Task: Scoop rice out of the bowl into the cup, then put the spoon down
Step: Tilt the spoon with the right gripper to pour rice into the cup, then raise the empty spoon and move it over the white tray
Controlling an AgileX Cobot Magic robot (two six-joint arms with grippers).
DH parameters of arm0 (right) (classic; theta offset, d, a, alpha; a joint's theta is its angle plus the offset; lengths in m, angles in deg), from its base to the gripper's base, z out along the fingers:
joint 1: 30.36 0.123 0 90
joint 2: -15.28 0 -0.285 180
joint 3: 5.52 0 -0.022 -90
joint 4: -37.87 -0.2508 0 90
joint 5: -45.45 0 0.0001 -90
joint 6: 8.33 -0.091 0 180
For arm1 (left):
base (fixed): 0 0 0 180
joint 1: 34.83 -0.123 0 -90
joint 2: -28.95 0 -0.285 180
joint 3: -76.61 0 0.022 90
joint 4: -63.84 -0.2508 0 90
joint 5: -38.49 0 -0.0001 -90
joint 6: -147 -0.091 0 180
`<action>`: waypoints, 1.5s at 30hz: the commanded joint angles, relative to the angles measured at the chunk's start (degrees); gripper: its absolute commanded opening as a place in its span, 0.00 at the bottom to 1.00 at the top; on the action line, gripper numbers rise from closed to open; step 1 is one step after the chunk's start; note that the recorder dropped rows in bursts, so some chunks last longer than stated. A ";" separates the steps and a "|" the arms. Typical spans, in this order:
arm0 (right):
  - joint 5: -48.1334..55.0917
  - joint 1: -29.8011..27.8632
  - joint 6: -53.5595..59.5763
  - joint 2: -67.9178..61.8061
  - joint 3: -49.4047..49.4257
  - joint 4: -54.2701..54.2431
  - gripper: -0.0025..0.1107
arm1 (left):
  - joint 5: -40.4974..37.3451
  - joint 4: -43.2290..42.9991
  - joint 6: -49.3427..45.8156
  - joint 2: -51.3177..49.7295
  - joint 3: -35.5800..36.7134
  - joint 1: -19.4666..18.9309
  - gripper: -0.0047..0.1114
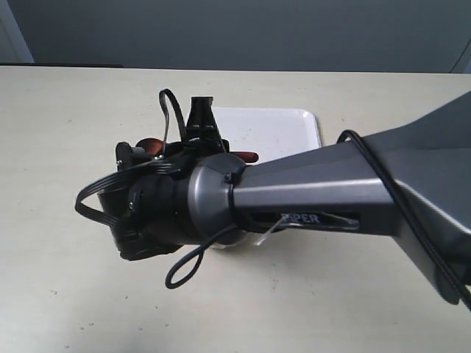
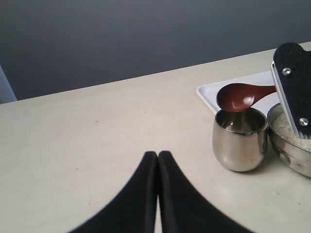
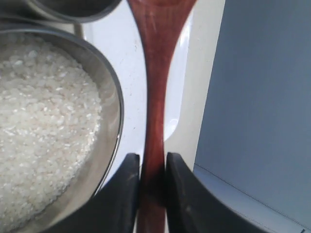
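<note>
Reddish-brown wood, pinched tight: the right end effector (image 3: 153,161) has both black fingers (image 3: 127,194) squeezed onto the slim handle of the wooden spoon (image 3: 158,73). Follow that handle out and the oval scoop hangs right over the mouth of the steel cup (image 2: 239,143), just above its rim, hollow side up. The cup stands upright on the pale surface (image 2: 97,136), right beside the wider steel bowl (image 2: 291,158); whether the two touch, I cannot tell. The bowl is well filled with white rice (image 3: 43,121), and the spoon handle passes just off its rim. Behind both sits the flat white tray (image 2: 209,91). Over on the other side, the left end effector (image 2: 158,155) hovers above bare surface, fingers pressed together on nothing, well apart from the cup. From the exterior camera the grey right arm (image 1: 309,191) sweeps in from 3 o'clock and hides cup and bowl, with the tray showing at 1 o'clock of its wrist.
</note>
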 commanded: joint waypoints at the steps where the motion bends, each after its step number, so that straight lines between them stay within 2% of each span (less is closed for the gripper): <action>1: 0.02 0.13 -1.25 0.14 0.51 1.16 0.02 | 0.68 -0.11 0.15 0.25 -0.14 0.18 0.04; 18: -2.56 0.45 -5.78 -0.41 1.72 8.54 0.02 | 0.68 -0.11 0.15 0.25 -0.14 0.18 0.04; 35: -4.12 0.72 -6.04 -0.01 2.24 7.14 0.02 | 0.68 -0.11 0.15 0.25 -0.14 0.18 0.04; 42: -3.98 -5.16 -5.99 6.15 2.24 1.55 0.02 | 0.68 -0.11 0.15 0.25 -0.14 0.18 0.04; 45: -4.22 -9.88 -5.99 10.48 2.24 -1.33 0.02 | 0.68 -0.11 0.15 0.25 -0.14 0.18 0.04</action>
